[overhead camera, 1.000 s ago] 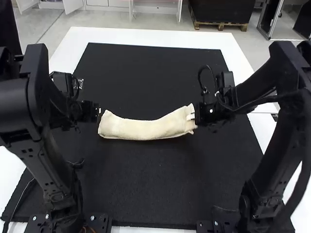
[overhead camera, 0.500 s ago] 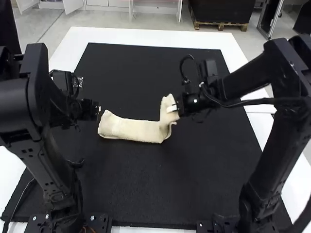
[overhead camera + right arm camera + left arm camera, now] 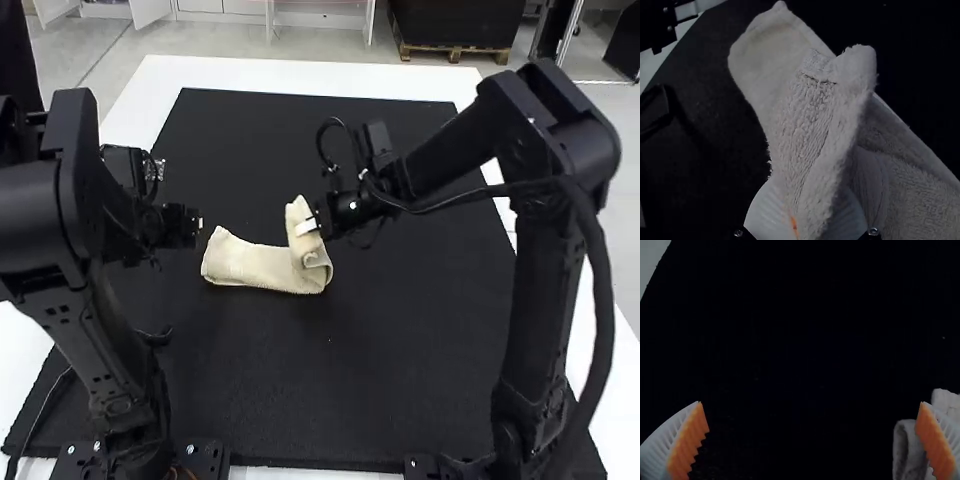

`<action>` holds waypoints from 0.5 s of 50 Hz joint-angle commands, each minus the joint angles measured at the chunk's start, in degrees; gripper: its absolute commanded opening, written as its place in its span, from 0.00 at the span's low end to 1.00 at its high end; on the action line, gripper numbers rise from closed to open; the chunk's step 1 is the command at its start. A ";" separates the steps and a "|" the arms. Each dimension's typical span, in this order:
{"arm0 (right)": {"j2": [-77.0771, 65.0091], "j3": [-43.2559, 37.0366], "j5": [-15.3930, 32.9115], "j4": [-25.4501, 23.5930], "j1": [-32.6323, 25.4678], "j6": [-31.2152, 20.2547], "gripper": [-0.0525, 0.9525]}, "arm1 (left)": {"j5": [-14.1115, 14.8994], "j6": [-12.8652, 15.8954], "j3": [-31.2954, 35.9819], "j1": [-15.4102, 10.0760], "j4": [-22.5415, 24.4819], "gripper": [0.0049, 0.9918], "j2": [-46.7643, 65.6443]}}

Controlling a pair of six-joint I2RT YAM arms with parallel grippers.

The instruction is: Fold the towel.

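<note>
Towel (image 3: 243, 266): on mat (image 3: 330, 380), long way left to right | right grip (image 3: 312, 226): holds raised right end, rest lies left | left grip (image 3: 810, 402): wide, near left end | next: likely fold left

Towel (image 3: 250, 265): cream, nubby pile, arranged as a narrow strip. The end nearer the tabletop's (image 3: 350, 74) left edge lies low; the end toward the right edge stands raised, bent upward.

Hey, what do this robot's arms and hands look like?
The left arm and right arm are black and blocky; a thick black cable follows the right. The left hand and right hand have white ribbed fingers; the left's have toothed orange pads.
</note>
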 commanded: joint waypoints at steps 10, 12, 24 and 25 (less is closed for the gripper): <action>5.93 7.82 -1.42 0.50 4.21 0.72 0.03 | -0.31 0.38 0.72 5.94 1.37 0.98 -2.00; 6.81 8.88 -1.42 0.50 4.65 0.72 0.03 | -0.13 0.47 0.72 6.47 1.28 0.98 -2.00; 11.20 14.32 -1.77 0.42 6.76 1.95 0.03 | 0.13 1.35 0.01 7.61 1.19 0.98 -2.00; 11.55 14.76 -1.77 0.50 6.85 2.04 0.03 | 0.13 1.35 -0.25 7.61 1.19 0.98 -2.00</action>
